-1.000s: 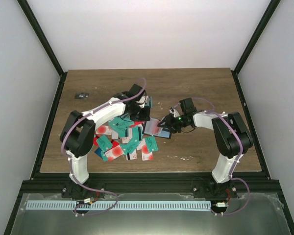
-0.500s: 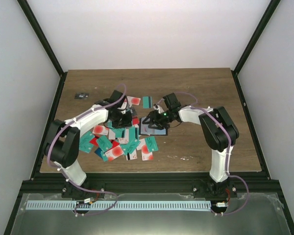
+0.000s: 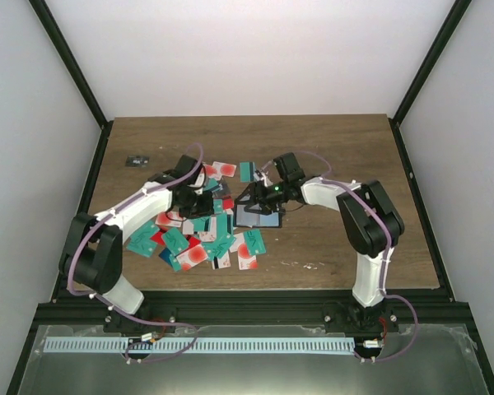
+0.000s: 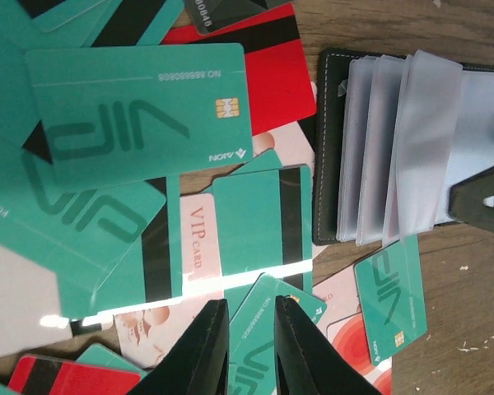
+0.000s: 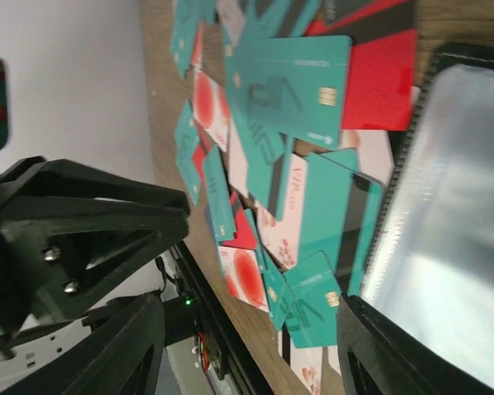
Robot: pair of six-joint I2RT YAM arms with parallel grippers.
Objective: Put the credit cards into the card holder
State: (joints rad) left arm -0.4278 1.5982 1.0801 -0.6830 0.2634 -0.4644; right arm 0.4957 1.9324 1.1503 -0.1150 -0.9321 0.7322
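The left gripper fingers stand narrow and empty over the heaped credit cards. The open card holder lies at two o'clock, under the wide-spread right gripper. Because the cards overlap, a pinch may lift two together or skid one flat.

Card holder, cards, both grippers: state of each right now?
card holder: open on the table, sleeves fanned, no card visible inside
cards: loose overlapping pile beside the holder, some stripe side up
left gripper: over the pile, fingers nearly together, grip unclear
right gripper: open wide, one finger over the sleeves
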